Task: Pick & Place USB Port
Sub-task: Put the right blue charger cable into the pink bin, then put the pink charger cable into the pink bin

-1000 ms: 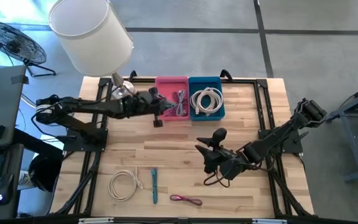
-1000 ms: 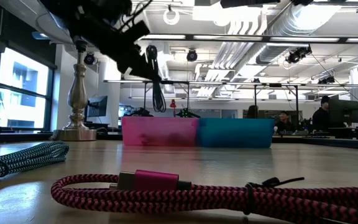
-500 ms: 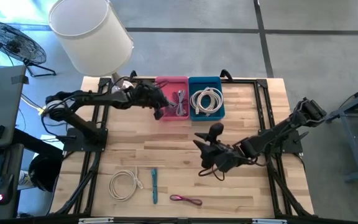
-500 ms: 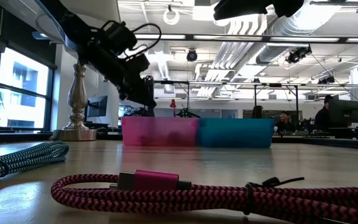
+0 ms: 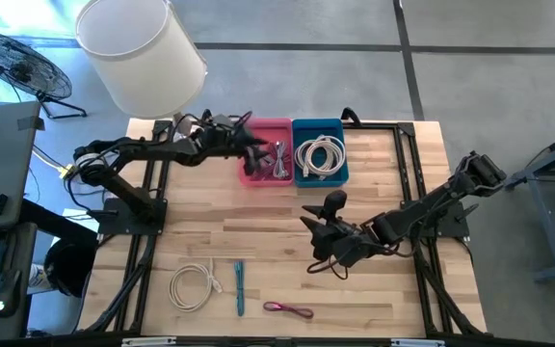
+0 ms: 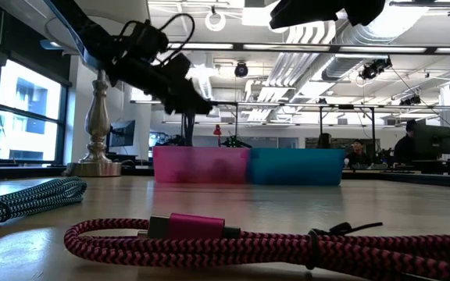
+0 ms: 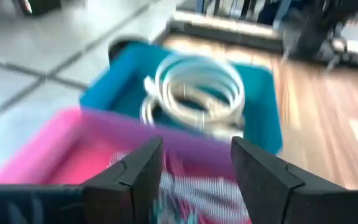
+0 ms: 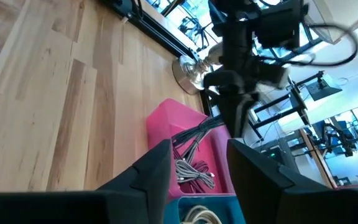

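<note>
My left gripper (image 5: 251, 146) hangs over the left rim of the pink bin (image 5: 268, 123) and is opening to let go of a dark cable (image 8: 197, 134). It also shows in the low view (image 6: 198, 101) and the right wrist view (image 8: 229, 93). A grey cable (image 5: 280, 159) lies in the pink bin. The blue bin (image 5: 321, 122) next to it holds a white coiled cable (image 5: 321, 154). My right gripper (image 5: 308, 241) is open and empty, high over the table's middle. My left gripper is letting go of the dark cable, coming from the table's left and slanting down. The fingers themselves hide the place of contact. The cable's strands (image 8: 194, 135) run down from the fingers across the pink bin's rim into the bin (image 8: 160, 127).
A white coil (image 5: 193, 286), a teal cable (image 5: 239, 286) and a magenta cable (image 5: 287, 308) lie near the table's front edge. A lamp (image 5: 138, 48) stands at the far left, close behind my left arm. Bare wood lies between the bins and the front cables.
My left gripper has carried the dark cable toward the table's far edge, from in front of the pink bin to over its left rim. My right gripper has shifted a little toward the far left and then kept still.
</note>
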You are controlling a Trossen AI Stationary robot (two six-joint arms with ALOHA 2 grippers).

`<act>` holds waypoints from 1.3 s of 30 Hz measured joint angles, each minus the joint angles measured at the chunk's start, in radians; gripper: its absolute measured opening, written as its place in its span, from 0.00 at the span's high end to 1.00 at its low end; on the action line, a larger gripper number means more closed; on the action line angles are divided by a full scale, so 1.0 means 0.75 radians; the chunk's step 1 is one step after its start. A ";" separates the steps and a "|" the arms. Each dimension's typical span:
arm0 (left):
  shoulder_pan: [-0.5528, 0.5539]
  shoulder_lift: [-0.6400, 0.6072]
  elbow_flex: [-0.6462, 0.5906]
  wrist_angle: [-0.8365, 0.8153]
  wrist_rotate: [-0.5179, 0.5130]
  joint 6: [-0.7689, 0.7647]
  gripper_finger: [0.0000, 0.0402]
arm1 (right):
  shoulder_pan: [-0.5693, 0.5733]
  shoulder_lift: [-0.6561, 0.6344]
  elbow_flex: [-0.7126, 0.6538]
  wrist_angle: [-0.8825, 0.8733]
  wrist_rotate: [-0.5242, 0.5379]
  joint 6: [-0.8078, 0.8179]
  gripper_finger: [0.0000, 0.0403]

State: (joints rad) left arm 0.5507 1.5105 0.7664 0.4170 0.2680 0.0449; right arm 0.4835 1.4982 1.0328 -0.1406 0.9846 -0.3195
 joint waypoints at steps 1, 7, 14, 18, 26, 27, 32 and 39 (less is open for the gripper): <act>0.000 0.000 0.019 0.022 0.000 0.002 0.52 | 0.000 0.000 0.000 -0.002 0.000 0.001 0.63; -0.002 0.000 0.251 -0.016 0.039 0.044 0.52 | -0.005 0.000 0.000 -0.042 0.002 0.003 0.63; -0.102 0.000 0.541 -0.179 0.443 0.139 0.52 | -0.006 -0.001 0.000 -0.194 0.006 0.139 0.64; -0.224 -0.001 0.665 -0.286 0.743 0.142 0.52 | -0.007 -0.001 0.000 -0.220 -0.177 0.227 0.65; -0.476 -0.081 0.872 -0.834 0.562 0.333 0.52 | -0.007 -0.001 0.000 -0.217 -0.602 0.377 0.65; -0.510 -0.094 0.907 -0.933 0.485 0.371 0.52 | -0.005 -0.001 0.000 -0.216 -0.627 0.400 0.65; -0.715 -0.194 1.093 -1.402 0.011 0.456 0.52 | 0.021 -0.001 0.000 -0.215 -0.704 0.522 0.65; -1.073 -0.336 1.286 -1.912 -0.787 0.261 0.52 | 0.082 -0.001 0.000 -0.153 -0.699 0.571 0.65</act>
State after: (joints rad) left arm -0.2539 1.2582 1.7311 -1.0167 -0.3221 0.2405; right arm 0.5454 1.4979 1.0328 -0.2550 0.4606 0.1089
